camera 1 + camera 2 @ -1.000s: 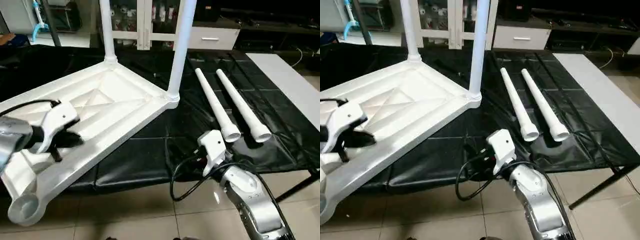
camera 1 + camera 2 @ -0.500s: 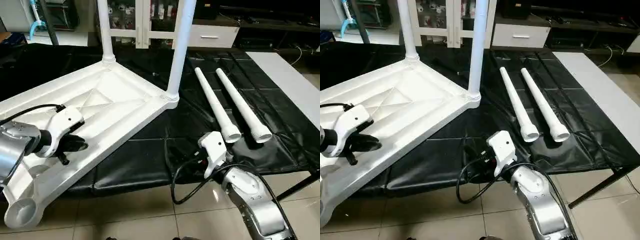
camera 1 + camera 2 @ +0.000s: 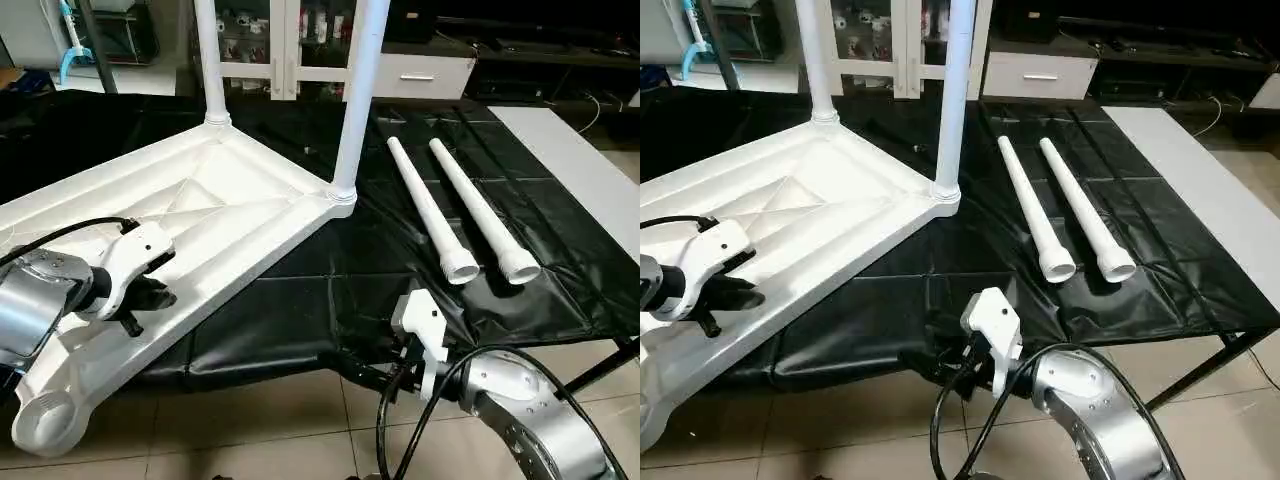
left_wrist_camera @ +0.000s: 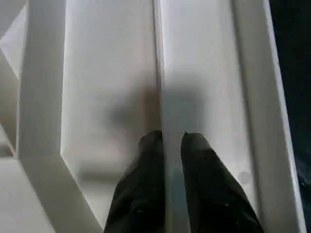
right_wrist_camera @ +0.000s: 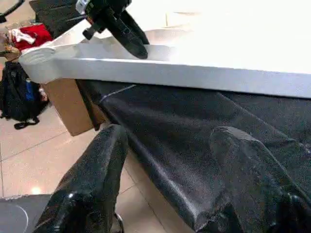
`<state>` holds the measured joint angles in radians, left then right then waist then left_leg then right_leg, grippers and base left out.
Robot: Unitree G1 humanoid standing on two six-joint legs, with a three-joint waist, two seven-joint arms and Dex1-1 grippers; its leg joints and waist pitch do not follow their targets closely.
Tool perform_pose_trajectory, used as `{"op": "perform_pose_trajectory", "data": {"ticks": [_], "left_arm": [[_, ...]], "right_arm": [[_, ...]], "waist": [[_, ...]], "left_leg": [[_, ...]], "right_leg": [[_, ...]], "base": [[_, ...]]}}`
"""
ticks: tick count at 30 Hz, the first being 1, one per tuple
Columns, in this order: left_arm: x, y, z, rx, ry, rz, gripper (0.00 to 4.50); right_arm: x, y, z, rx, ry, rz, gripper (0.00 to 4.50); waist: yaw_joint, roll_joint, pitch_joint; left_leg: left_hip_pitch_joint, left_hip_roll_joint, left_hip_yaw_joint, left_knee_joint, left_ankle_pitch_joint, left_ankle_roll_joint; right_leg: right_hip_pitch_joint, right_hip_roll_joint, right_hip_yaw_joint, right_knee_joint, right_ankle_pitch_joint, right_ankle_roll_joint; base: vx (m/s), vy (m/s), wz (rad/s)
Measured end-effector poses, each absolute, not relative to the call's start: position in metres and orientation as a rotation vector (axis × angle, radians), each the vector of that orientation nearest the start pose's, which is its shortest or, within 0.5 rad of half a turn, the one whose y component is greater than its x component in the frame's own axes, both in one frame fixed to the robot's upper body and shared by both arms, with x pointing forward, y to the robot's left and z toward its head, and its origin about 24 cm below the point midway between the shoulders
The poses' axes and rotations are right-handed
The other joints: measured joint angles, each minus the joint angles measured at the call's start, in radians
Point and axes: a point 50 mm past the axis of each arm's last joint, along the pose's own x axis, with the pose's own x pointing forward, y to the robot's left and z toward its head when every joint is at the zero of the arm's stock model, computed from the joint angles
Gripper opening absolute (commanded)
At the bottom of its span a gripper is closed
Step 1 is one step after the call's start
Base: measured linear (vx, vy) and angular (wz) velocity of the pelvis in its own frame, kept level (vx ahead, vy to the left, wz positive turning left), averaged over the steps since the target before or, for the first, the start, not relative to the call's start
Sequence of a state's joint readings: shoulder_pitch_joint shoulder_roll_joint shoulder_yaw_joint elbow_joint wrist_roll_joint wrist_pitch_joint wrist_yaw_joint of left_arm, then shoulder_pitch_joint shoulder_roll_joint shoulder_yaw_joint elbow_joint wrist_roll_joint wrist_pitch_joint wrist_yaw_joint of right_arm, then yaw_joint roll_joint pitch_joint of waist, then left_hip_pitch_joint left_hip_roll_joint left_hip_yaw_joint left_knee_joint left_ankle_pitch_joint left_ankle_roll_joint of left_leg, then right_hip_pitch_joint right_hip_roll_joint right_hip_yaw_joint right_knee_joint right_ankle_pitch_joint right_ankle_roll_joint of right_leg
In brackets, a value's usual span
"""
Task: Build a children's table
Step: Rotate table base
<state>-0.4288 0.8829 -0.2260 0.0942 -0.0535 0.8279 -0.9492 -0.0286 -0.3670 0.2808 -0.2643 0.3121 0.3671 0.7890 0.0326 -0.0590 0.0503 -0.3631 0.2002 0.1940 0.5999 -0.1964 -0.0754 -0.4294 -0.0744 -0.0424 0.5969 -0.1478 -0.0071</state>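
The table top [image 3: 240,200] and the loose legs [image 3: 455,210] look like smooth, faintly glossy white plastic. A black wrinkled sheet [image 3: 400,270] with a dull sheen covers the surface. Forearms [image 3: 530,435] are brushed silver metal; floor tiles [image 3: 270,430] shine.

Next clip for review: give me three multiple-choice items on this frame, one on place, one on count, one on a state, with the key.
1. Where do the two loose legs lie?
A. On the black mat
B. On the floor
C. Across the top

2. How many legs stand fitted in the top?
A. None
B. Two
C. Four

3. How do the left gripper jaws stand?
A. Wide apart over the mat
B. Slightly open astride a thin rib of the top
C. Closed on a loose leg

Key: 1 A, they lie side by side on the mat; 2 B, two upright fitted legs rise from the far sockets; 3 B, the wrist view shows the rib between the jaws.
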Motion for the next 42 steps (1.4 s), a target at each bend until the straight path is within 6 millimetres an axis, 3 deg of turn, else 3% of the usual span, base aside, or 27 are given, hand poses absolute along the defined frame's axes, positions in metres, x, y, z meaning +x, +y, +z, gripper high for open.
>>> {"op": "perform_pose_trajectory", "data": {"ticks": [7, 22, 28, 30, 35, 42], "left_arm": [[0.291, 0.263, 0.101, 0.480, 0.847, -0.576, 0.02], [0.299, 0.259, 0.096, 0.445, 0.830, -0.534, 0.02], [0.326, 0.238, 0.090, 0.331, 0.736, -0.454, 0.02], [0.345, 0.228, 0.089, 0.301, 0.687, -0.404, 0.02], [0.369, 0.220, 0.089, 0.250, 0.601, -0.309, 0.02], [0.398, 0.185, 0.106, 0.191, 0.405, -0.263, 0.02]], "right_arm": [[0.217, -0.103, 0.064, -0.003, 0.219, 1.140, 3.02], [0.218, -0.103, 0.064, -0.005, 0.218, 1.132, 3.02], [0.221, -0.102, 0.066, -0.015, 0.199, 1.114, 3.02], [0.223, -0.102, 0.067, -0.020, 0.193, 1.108, 3.02], [0.226, -0.101, 0.069, -0.028, 0.181, 1.089, 3.02], [0.231, -0.099, 0.070, -0.055, 0.167, 1.048, 3.02]], "waist": [[0.002, 0.000, 0.000], [0.004, 0.003, 0.002], [0.004, 0.001, 0.004], [0.005, -0.002, 0.006], [0.002, -0.005, 0.008], [0.021, -0.005, 0.008]], "left_leg": [[0.006, 0.000, -0.001, 0.002, 0.000, 0.000], [0.007, -0.004, -0.013, 0.002, 0.000, 0.000], [-0.004, -0.008, -0.022, 0.003, 0.000, 0.000], [-0.009, -0.007, -0.025, 0.003, 0.000, 0.000], [-0.013, -0.006, -0.028, 0.006, 0.003, 0.003], [-0.021, -0.002, -0.027, 0.010, 0.004, 0.004]], "right_leg": [[0.010, 0.000, 0.000, -0.001, 0.000, 0.000], [0.015, 0.000, -0.003, -0.003, -0.001, 0.002], [0.012, -0.001, -0.008, -0.009, -0.001, 0.002], [0.012, -0.001, -0.013, -0.014, -0.001, 0.002], [0.012, -0.004, -0.021, -0.020, 0.004, -0.002], [0.009, -0.003, -0.022, -0.018, 0.015, -0.002]], "base": [[0.000, 0.000, 0.00], [0.000, 0.000, 0.00], [0.000, 0.000, 0.00], [0.000, 0.000, 0.00], [0.000, 0.000, 0.00], [0.041, -0.001, 0.03]]}}
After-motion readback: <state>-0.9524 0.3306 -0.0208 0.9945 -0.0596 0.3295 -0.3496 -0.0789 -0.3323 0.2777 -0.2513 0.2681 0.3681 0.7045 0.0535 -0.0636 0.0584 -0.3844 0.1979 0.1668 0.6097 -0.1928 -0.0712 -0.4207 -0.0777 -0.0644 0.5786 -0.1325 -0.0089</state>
